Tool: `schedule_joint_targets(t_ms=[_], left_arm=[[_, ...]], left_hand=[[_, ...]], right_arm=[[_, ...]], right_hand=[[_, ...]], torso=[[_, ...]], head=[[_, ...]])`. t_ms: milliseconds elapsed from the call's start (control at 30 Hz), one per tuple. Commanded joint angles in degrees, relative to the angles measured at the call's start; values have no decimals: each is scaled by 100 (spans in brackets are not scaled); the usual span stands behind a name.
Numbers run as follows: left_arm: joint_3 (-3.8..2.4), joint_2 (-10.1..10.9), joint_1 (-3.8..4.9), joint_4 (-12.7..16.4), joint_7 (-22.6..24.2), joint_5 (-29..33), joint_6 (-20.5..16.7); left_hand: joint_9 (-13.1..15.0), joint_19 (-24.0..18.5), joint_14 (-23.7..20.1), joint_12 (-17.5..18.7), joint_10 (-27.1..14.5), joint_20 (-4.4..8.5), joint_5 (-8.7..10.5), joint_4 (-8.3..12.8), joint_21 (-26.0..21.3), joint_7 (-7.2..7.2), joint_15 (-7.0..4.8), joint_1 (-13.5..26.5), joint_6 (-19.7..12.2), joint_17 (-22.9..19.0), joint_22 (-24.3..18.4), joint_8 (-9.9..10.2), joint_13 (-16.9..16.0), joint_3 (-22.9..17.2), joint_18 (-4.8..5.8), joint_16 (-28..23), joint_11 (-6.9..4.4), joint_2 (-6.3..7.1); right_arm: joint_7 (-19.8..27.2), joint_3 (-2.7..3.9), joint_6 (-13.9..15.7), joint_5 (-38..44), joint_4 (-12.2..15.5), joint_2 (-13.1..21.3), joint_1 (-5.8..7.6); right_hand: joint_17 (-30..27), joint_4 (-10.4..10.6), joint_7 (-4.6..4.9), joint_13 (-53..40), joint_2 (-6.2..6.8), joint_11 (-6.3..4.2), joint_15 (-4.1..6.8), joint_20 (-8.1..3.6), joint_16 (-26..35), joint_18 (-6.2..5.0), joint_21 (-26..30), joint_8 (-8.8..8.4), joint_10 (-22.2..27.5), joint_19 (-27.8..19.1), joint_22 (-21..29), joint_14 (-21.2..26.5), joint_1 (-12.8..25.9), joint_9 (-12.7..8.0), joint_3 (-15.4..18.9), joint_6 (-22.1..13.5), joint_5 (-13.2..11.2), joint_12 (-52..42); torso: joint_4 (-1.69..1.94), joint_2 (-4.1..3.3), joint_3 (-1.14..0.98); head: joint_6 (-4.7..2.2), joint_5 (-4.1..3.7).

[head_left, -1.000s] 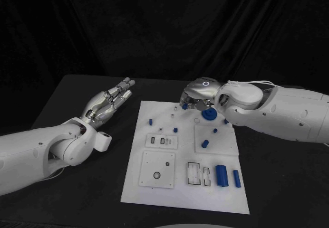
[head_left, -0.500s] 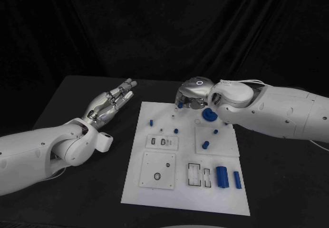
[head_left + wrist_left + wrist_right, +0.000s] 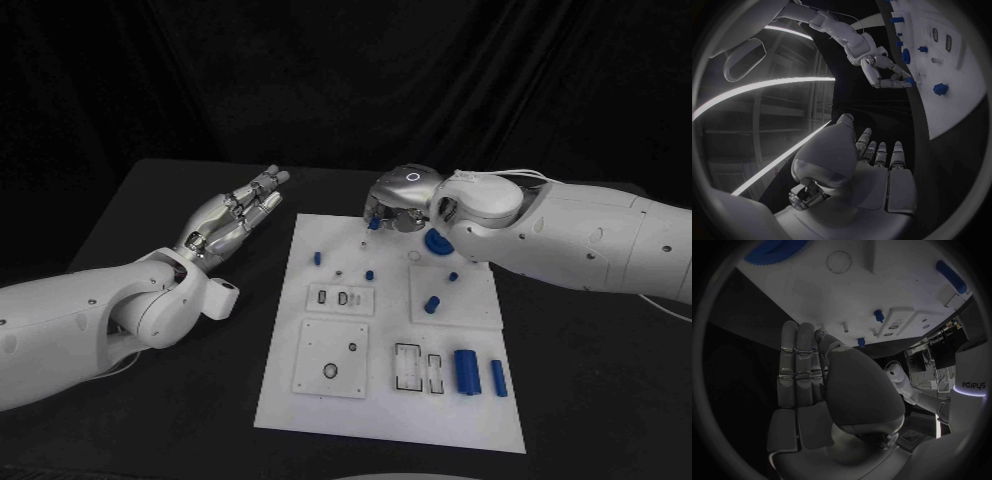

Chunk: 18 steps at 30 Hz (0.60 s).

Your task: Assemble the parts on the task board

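Note:
The white task board (image 3: 378,400) lies in the middle of the table. My right hand (image 3: 400,203) hovers over the board's far edge and pinches a small blue part (image 3: 374,222) at its fingertips. The left wrist view shows that hand (image 3: 881,71) with curled fingers and the blue part (image 3: 910,80) at their tips. A blue gear (image 3: 437,240) lies just beside it on the board. My left hand (image 3: 231,215) is off the board's left side, fingers straight and apart, holding nothing.
Blue pegs (image 3: 317,257) (image 3: 369,274) (image 3: 431,302) stand on the board's far half. Two blue cylinders (image 3: 466,370) (image 3: 498,377) lie at its near right. Raised white plates with slots (image 3: 339,297) and holes (image 3: 330,357) sit on its left half.
My right hand has shifted a little to the left along the board's far edge, carrying the small blue part. The left hand has not moved.

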State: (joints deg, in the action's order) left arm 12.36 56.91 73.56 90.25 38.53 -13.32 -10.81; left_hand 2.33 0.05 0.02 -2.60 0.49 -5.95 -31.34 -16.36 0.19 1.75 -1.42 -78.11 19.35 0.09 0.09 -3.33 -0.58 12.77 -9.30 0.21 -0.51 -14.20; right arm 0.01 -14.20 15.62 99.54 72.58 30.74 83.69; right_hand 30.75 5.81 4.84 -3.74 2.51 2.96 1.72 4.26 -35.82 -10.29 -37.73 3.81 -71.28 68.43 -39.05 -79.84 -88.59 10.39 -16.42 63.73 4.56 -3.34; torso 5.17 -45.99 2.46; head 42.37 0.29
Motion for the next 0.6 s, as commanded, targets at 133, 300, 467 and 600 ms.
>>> schedule_joint_targets(t_ms=[133,300,467,600], left_arm=[[-5,-31,17,-8,61,-20,109],[-5,-42,17,-19,55,-20,124],[-5,-52,17,-30,48,-20,138],[-5,-60,17,-38,38,-20,158]], left_hand=[[4,-5,-2,-10,3,-26,-35,-8,-19,1,55,-73,21,-9,-9,-13,-5,-28,-103,-21,37,4],[4,-5,-2,-8,2,-28,-46,-7,-19,-2,58,-80,22,-9,-9,-17,-5,-33,-103,-21,36,1],[4,-5,-2,-8,2,-31,-53,-7,-19,-3,61,-84,23,-9,-9,-18,-5,-37,-103,-21,37,-1],[4,-5,-2,-8,2,-31,-53,-7,-19,-3,61,-84,23,-9,-9,-18,-5,-37,-103,-21,37,-1]], right_arm=[[-81,4,-184,8,-57,-60,-55],[-79,4,-197,8,-88,-108,-78],[-86,4,-205,8,-151,-166,-97],[-107,4,-245,8,-191,-203,-113]], right_hand=[[11,33,67,10,15,20,2,4,43,-1,-1,-29,79,-63,-35,67,106,-38,-51,-18,-58,-9],[12,38,62,8,24,15,-2,7,47,1,1,-29,81,-71,-42,72,114,-44,-58,-35,-62,-13],[13,47,54,7,37,15,-13,13,62,3,9,-25,99,-94,-57,96,126,-57,-81,-63,-45,-12],[14,47,48,10,63,34,-16,18,80,1,18,-26,156,-125,-78,124,132,-77,-117,-107,-19,-6]], torso=[[8,0,6],[-2,2,5],[4,3,8],[8,0,6]], head=[[-11,4],[7,-13],[37,-40],[35,-57]])
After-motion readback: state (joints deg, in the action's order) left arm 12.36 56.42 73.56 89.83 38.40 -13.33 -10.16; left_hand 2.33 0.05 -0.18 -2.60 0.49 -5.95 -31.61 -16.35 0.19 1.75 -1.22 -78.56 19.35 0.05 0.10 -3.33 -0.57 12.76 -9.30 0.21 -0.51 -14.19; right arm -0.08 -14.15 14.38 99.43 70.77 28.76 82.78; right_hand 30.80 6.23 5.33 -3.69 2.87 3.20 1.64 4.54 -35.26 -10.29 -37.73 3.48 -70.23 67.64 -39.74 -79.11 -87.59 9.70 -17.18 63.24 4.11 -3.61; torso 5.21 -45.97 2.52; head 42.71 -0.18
